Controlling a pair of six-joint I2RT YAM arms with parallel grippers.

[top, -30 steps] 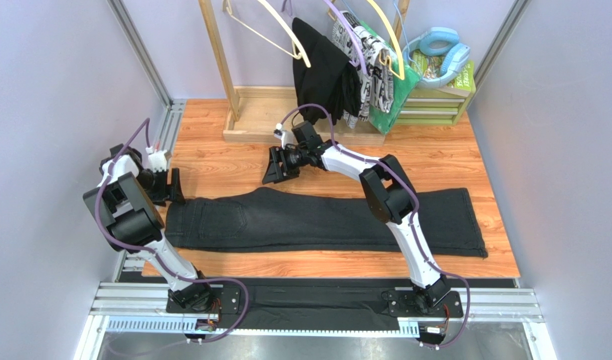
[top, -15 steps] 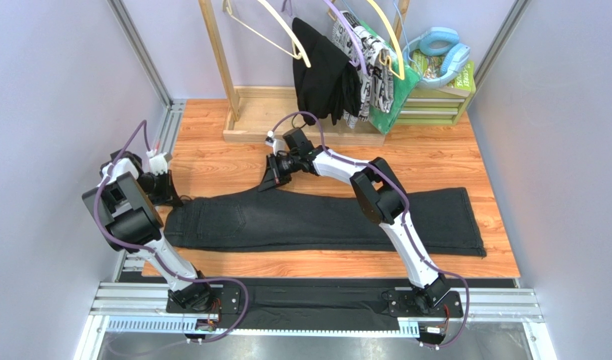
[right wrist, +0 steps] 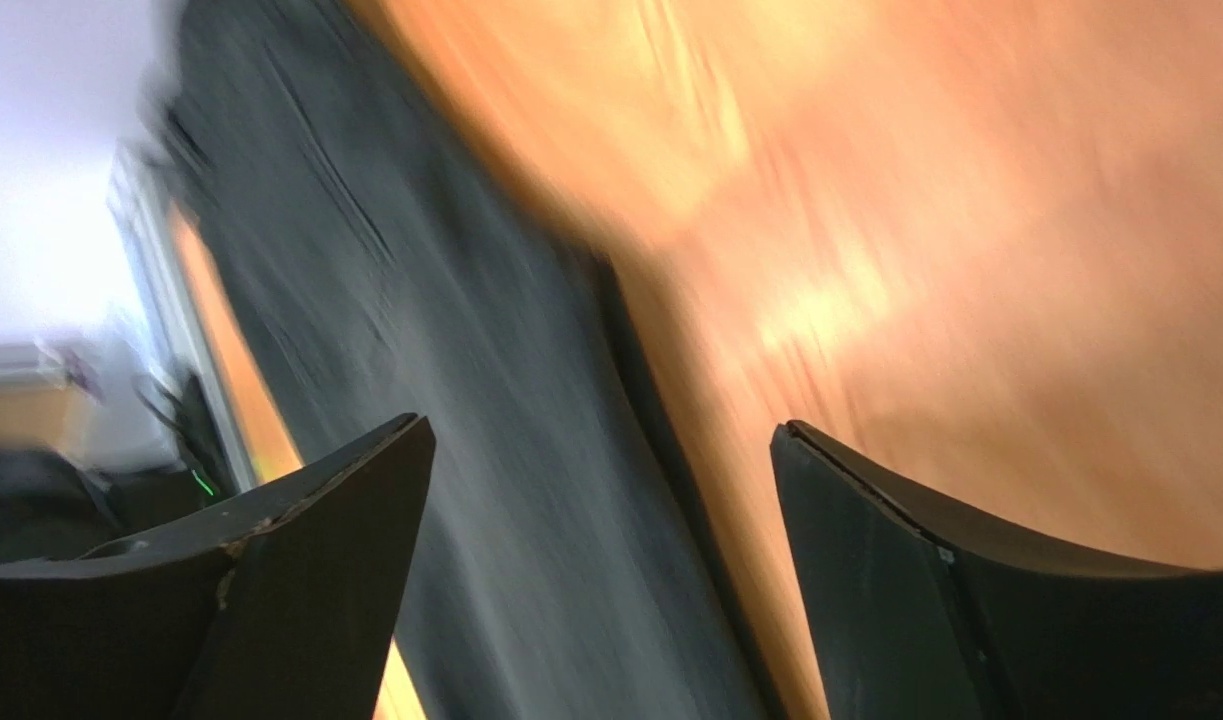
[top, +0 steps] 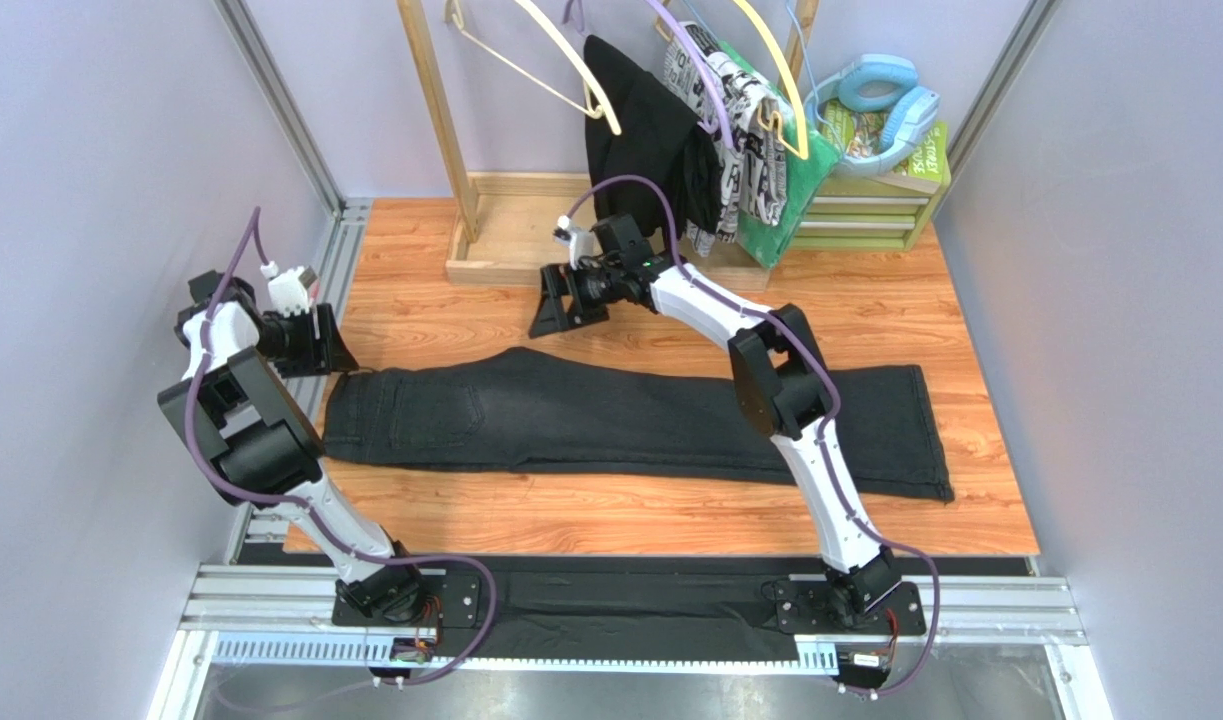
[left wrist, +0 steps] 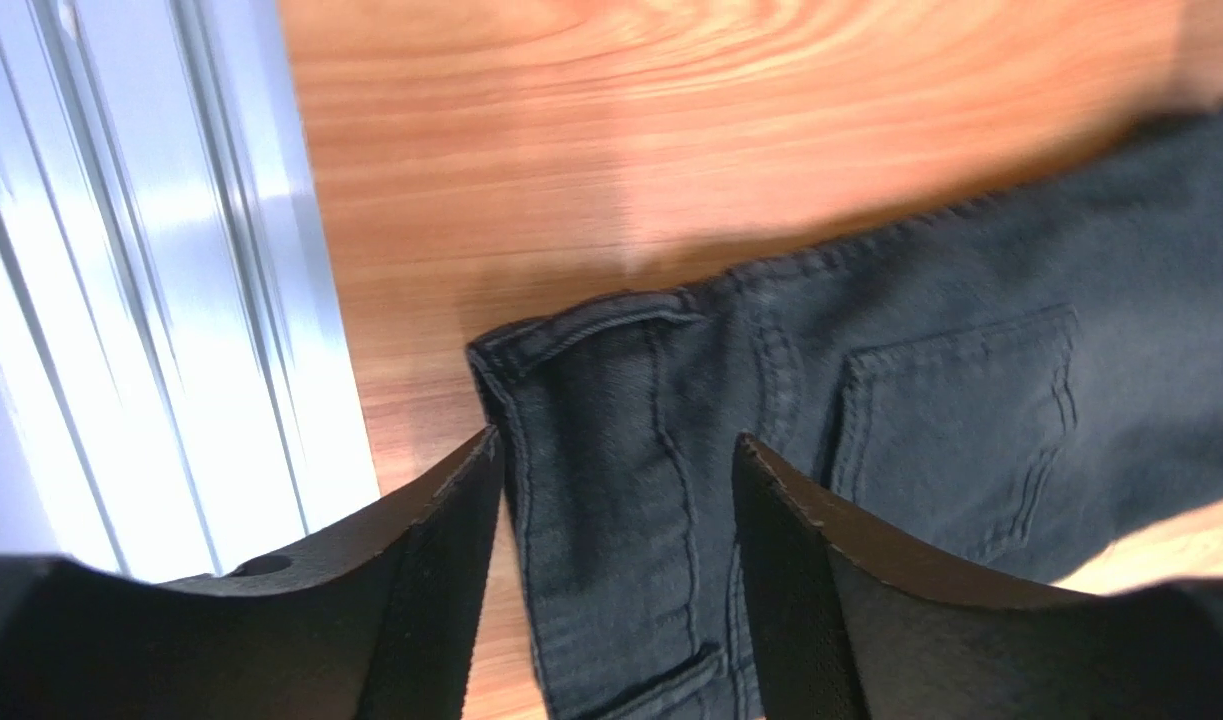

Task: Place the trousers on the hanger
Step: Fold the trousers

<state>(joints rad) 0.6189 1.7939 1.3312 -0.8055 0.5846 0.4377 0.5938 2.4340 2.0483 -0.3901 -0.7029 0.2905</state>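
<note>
The dark trousers (top: 617,420) lie flat across the wooden table, waist at the left, leg ends at the right. The pale cream hanger (top: 572,68) hangs on the rack at the back. My left gripper (top: 320,348) is open at the waist's far-left corner. In the left wrist view the gripper (left wrist: 614,443) hovers over the waistband (left wrist: 632,450), holding nothing. My right gripper (top: 562,311) is open and empty above bare wood just beyond the trousers' far edge. The right wrist view (right wrist: 599,432) is blurred and shows the trousers (right wrist: 422,375) below.
A wooden rack base (top: 497,248) stands at the back. A black garment (top: 647,143), a patterned cloth (top: 745,113), a yellow hanger (top: 775,75) and a purple hanger (top: 692,60) hang on it. A green bag (top: 790,203) and blue headphones (top: 888,90) sit back right. A metal rail (left wrist: 167,300) runs along the left.
Both grippers dipped to the trousers' far edge, then moved back toward the far side. The trousers now lie slightly farther back and to the left.
</note>
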